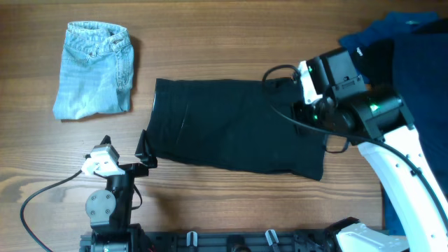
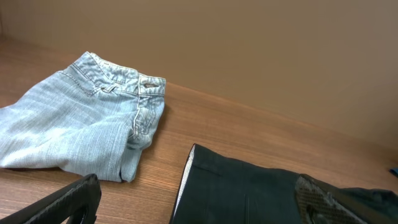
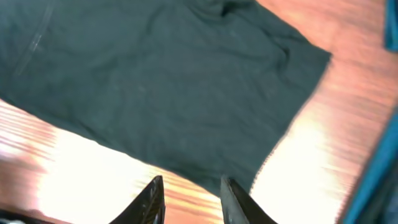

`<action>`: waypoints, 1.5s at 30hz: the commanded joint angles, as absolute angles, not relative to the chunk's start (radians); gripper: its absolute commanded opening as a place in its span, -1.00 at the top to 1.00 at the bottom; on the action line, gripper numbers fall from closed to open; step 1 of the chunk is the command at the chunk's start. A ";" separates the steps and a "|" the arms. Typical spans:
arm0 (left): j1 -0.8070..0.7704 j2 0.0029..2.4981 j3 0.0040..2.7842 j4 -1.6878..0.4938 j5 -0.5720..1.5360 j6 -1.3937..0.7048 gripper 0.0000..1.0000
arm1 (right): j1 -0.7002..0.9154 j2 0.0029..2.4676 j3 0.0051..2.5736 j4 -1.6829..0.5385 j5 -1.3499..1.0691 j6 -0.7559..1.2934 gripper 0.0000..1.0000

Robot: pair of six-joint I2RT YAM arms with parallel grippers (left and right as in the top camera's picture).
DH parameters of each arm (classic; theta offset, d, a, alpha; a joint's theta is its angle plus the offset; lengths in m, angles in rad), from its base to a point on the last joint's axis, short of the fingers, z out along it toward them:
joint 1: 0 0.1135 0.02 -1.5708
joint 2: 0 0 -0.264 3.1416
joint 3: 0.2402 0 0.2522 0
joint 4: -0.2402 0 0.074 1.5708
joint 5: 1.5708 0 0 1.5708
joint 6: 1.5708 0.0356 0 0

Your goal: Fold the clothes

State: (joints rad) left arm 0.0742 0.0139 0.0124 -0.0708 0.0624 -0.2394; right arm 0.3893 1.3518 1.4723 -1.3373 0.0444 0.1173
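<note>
The black shorts-like garment [image 1: 231,126] of the clothes lies spread flat mid-table, a whitish lining strip showing at its left edge [image 2: 186,180]. My left gripper [image 1: 124,145] hovers at that left edge, wide open and holding nothing; both fingers frame the hem in the left wrist view [image 2: 196,205]. Above the garment's right part hovers my right gripper [image 1: 294,87]. Its fingers [image 3: 152,199] stand a little apart with only bare table and the cloth's edge seen between them [image 3: 193,202]. The right wrist view is blurred.
A folded light-blue denim piece [image 1: 94,70] lies at the back left [image 2: 81,124]. A dark blue garment [image 1: 409,49] is heaped at the back right, partly under the right arm. Bare wood shows along the front edge [image 1: 224,203].
</note>
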 commanded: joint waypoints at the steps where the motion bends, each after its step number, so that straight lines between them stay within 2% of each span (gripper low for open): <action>1: 0.080 0.007 0.006 -0.072 0.074 -0.247 -0.99 | 0.392 1.365 1.455 -1.388 0.105 0.107 0.41; 7: 0.080 0.007 0.006 -0.072 0.074 -0.247 -1.00 | 0.391 1.365 1.293 -1.374 0.144 0.104 0.44; 11: 0.080 0.007 0.006 -0.072 0.074 -0.247 -1.00 | 0.392 1.365 1.200 -1.303 0.138 0.023 0.57; 20: 0.080 0.007 0.006 -0.072 0.074 -0.247 -0.99 | 0.392 1.365 1.188 -1.356 0.071 -0.049 0.60; 23: 0.080 0.007 0.006 -0.072 0.074 -0.247 -0.99 | 0.392 1.365 1.182 -1.359 0.059 -0.059 0.67; 27: 0.080 0.007 0.006 -0.072 0.074 -0.247 -0.99 | 0.392 1.366 1.132 -1.257 -0.059 -0.146 0.66; 28: 0.080 0.007 0.006 -0.072 0.074 -0.247 -1.00 | 0.392 1.366 1.107 -1.221 -0.086 -0.163 0.61; 29: 0.080 0.007 0.006 -0.072 0.074 -0.247 -0.99 | 0.392 1.366 1.084 -1.193 -0.088 -0.161 0.45; 30: 0.080 0.007 0.006 -0.072 0.074 -0.247 -0.99 | 0.392 1.368 1.058 -1.164 -0.088 -0.157 -0.02; 31: 0.080 0.007 0.006 -0.072 0.074 -0.247 -0.99 | 0.392 1.372 1.032 -1.140 -0.088 -0.156 -0.18; 36: 0.080 0.007 0.006 -0.072 0.074 -0.247 -0.99 | 0.392 1.438 1.005 -1.144 -0.043 -0.168 -0.12; 40: 0.080 0.007 0.006 -0.072 0.074 -0.248 -0.99 | 0.392 1.557 1.005 -1.148 -0.067 -0.255 -0.20; 45: 0.080 0.007 0.006 -0.072 0.074 -0.247 -0.99 | 0.399 1.671 1.006 -1.138 -0.091 -0.267 -0.21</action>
